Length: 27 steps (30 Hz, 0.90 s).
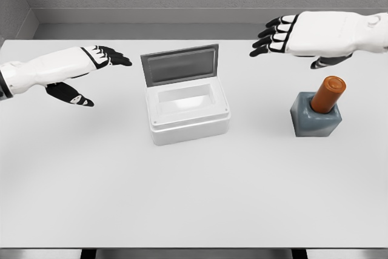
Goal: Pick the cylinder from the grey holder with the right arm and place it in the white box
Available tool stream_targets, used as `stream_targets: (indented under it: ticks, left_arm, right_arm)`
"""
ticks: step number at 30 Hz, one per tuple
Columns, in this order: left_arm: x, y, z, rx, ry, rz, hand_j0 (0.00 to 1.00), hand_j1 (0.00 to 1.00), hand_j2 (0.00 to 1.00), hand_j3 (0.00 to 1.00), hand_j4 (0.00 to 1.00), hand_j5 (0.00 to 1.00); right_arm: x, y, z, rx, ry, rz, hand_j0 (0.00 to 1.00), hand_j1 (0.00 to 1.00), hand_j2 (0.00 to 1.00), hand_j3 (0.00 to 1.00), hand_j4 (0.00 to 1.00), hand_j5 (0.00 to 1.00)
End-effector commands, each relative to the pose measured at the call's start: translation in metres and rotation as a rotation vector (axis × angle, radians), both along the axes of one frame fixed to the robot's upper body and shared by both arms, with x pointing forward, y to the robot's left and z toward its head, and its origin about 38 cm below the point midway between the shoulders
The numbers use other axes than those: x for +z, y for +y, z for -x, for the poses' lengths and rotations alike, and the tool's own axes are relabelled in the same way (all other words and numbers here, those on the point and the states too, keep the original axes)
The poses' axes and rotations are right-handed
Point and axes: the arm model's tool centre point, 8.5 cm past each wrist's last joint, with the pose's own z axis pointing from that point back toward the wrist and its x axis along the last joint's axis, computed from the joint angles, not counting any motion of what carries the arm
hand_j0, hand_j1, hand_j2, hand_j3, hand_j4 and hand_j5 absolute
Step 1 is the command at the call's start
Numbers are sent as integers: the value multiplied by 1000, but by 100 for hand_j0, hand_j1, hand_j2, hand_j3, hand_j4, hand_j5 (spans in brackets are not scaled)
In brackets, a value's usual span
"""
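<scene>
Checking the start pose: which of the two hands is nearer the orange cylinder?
The right hand, hovering open just above the orange cylinder in its grey holder; the left hand is to the left of the white box.

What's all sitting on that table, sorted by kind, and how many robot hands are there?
Orange cylinder: 1, standing tilted in its holder
Grey holder: 1
White box with its lid up: 1
Robot hands: 2, the left hand and the right hand, both open, holding nothing
Total: 5
</scene>
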Motion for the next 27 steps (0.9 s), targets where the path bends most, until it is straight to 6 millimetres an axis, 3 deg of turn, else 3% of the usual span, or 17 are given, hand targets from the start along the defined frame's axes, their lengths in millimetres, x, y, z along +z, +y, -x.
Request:
stream_targets:
  ticks: [1, 3, 4, 5, 6, 7, 9, 12, 13, 14, 17, 19, 21, 23, 25, 27]
  left_arm:
    - [1, 1, 0, 3, 3, 6, 100, 100, 100, 100, 100, 100]
    - [2, -3, -1, -3, 4, 38, 100, 100, 100, 100, 100, 100]
    - [0, 8, -5, 26, 30, 70, 100, 100, 100, 100, 100, 100]
    - [-4, 21, -11, 70, 52, 83, 100, 100, 100, 100, 100, 100]
    - [-18, 56, -20, 182, 118, 151, 100, 100, 100, 100, 100, 100]
    - [-36, 66, -20, 214, 208, 240, 100, 100, 100, 100, 100, 100]
    - [-44, 65, -19, 213, 255, 288, 100, 100, 100, 100, 100, 100]
    - [-52, 53, -18, 185, 295, 323, 100, 100, 100, 100, 100, 100]
    - [-67, 50, -11, 175, 361, 326, 100, 100, 100, 100, 100, 100]
    - [-69, 55, -11, 192, 367, 330, 100, 100, 100, 100, 100, 100]
    - [-60, 57, -14, 196, 367, 391, 100, 100, 100, 100, 100, 100]
    - [-61, 47, -12, 126, 493, 546, 100, 100, 100, 100, 100, 100]
    - [-51, 58, -23, 195, 595, 774, 100, 100, 100, 100, 100, 100]
    - [-51, 62, -24, 222, 623, 792, 100, 100, 100, 100, 100, 100]
    - [-51, 59, -50, 302, 683, 837, 100, 100, 100, 100, 100, 100]
    - [-49, 74, -57, 358, 672, 865, 100, 100, 100, 100, 100, 100]
  right_arm:
    - [0, 0, 0, -1, 2, -4, 100, 100, 100, 100, 100, 100]
    - [3, 1, 0, -1, -4, -7, 100, 100, 100, 100, 100, 100]
    - [6, -1, -1, -5, -11, -8, 100, 100, 100, 100, 100, 100]
    - [7, -3, -2, -10, -13, -7, 100, 100, 100, 100, 100, 100]
    - [11, -12, 0, -33, -21, 3, 100, 100, 100, 100, 100, 100]
    - [28, -38, 4, -93, -58, 16, 100, 100, 100, 100, 100, 100]
    - [46, -69, 13, -168, -91, 29, 100, 100, 100, 100, 100, 100]
    - [48, -86, 20, -211, -90, 59, 100, 100, 100, 100, 100, 100]
    - [42, -86, 20, -210, -76, 63, 100, 100, 100, 100, 100, 100]
    - [30, -86, 20, -207, -45, 69, 100, 100, 100, 100, 100, 100]
    - [-4, -83, 20, -197, 41, 109, 100, 100, 100, 100, 100, 100]
    - [-18, -82, 21, -191, 79, 129, 100, 100, 100, 100, 100, 100]
    - [-24, -82, 22, -190, 95, 132, 100, 100, 100, 100, 100, 100]
    - [-33, -81, 21, -186, 117, 139, 100, 100, 100, 100, 100, 100]
    - [-38, -79, 21, -182, 128, 138, 100, 100, 100, 100, 100, 100]
    - [-45, -74, 14, -177, 142, 124, 100, 100, 100, 100, 100, 100]
